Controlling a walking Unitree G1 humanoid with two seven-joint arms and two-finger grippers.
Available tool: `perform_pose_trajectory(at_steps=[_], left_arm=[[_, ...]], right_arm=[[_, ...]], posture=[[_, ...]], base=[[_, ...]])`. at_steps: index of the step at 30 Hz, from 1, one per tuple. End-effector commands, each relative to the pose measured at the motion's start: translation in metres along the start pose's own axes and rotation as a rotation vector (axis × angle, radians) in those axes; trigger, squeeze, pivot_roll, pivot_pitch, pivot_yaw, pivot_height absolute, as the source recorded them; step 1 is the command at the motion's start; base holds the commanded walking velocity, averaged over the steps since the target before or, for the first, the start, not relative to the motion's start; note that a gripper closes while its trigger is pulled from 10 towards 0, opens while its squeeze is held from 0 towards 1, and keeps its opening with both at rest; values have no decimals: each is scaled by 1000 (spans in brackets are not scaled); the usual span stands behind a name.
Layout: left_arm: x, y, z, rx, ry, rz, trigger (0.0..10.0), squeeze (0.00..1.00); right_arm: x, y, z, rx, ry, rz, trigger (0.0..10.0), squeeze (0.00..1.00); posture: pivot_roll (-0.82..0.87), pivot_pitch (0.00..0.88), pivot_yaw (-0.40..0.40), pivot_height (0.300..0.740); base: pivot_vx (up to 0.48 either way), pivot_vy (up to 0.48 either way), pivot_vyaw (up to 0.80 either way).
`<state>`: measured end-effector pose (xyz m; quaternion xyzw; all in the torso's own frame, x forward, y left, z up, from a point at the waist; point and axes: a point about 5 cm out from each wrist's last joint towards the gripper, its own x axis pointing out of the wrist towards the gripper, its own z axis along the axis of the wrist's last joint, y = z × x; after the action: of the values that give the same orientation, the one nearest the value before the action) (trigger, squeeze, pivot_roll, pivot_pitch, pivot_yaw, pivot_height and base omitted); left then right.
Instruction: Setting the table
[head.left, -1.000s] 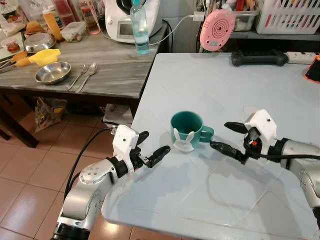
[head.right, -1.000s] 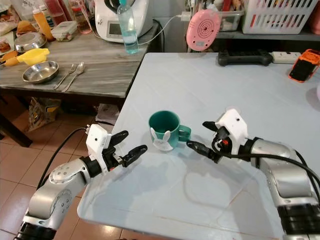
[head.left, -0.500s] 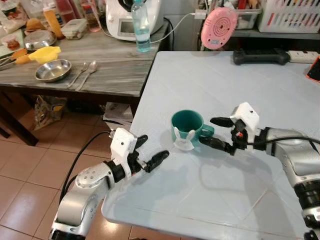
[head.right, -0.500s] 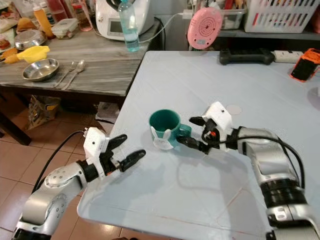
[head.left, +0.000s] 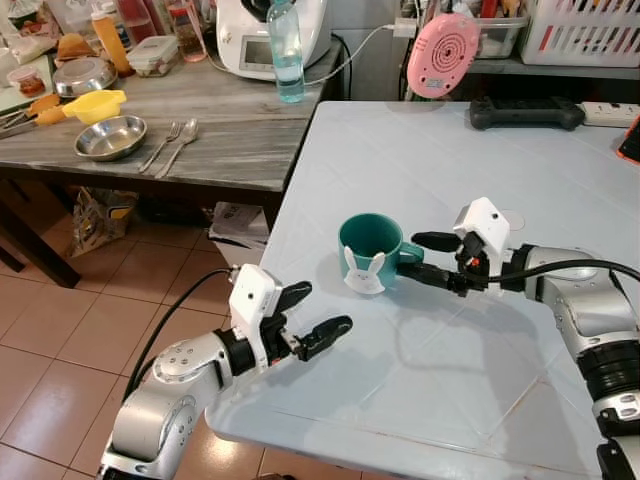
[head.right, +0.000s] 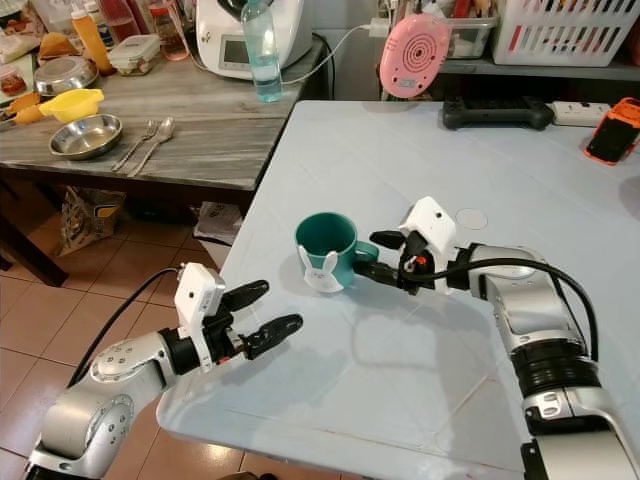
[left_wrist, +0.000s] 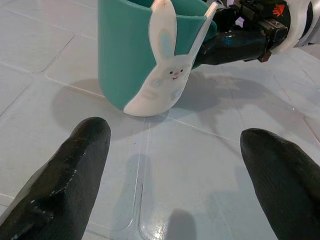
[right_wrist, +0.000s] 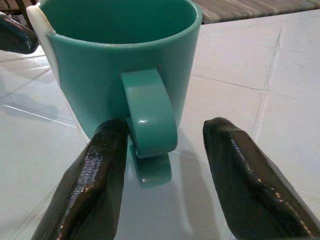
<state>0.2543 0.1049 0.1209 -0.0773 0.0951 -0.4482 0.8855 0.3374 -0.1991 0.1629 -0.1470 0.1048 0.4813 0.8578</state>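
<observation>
A: Head views first — where's the teal ceramic mug with the white bunny tag (head.left: 369, 251)?
B: Upright on the pale blue tiled bench (head.left: 450, 380), near its left edge. Right hand (head.left: 430, 257) straddles the handle, fingers spread, likely lining up a handle grip.
A: Left wrist view?
B: Left hand (left_wrist: 175, 170) wide open, empty, short of the mug, probably standing by.
A: Right wrist view?
B: One finger (right_wrist: 95, 175) touches the handle; not clamped.

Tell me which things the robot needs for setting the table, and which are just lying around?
For the job: teal bunny mug, right gripper open around its handle, left gripper open nearby.

Just lying about: pink round gadget, water bottle, steel bowl, fork and spoon on the wooden table.
</observation>
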Motion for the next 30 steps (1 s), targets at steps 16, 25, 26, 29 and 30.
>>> perform_pose_trajectory(at_steps=[16, 25, 26, 29, 30], left_arm=[[-3, -2, 0, 6, 11, -4, 10000, 0], [-2, -3, -1, 2, 8, 0, 10000, 0], [-2, -3, -1, 2, 8, -1, 10000, 0], [-1, -3, -1, 2, 8, -5, 10000, 0], [-1, -3, -1, 3, 9, -6, 10000, 0]], right_arm=[[9, -3, 14, -21, -45, 51, 10000, 1000], [6, 4, 12, -10, -59, 78, 10000, 1000], [6, 5, 11, -8, -59, 81, 10000, 1000], [4, 9, 10, 0, -63, 92, 10000, 1000], [4, 10, 10, 3, -66, 94, 10000, 1000]], posture=[[17, 98, 71, 740], [8, 91, 64, 740], [8, 91, 64, 740], [3, 91, 67, 740], [0, 90, 67, 740]], base=[[0, 0, 0], [0, 0, 0], [0, 0, 0], [0, 0, 0], [0, 0, 0]])
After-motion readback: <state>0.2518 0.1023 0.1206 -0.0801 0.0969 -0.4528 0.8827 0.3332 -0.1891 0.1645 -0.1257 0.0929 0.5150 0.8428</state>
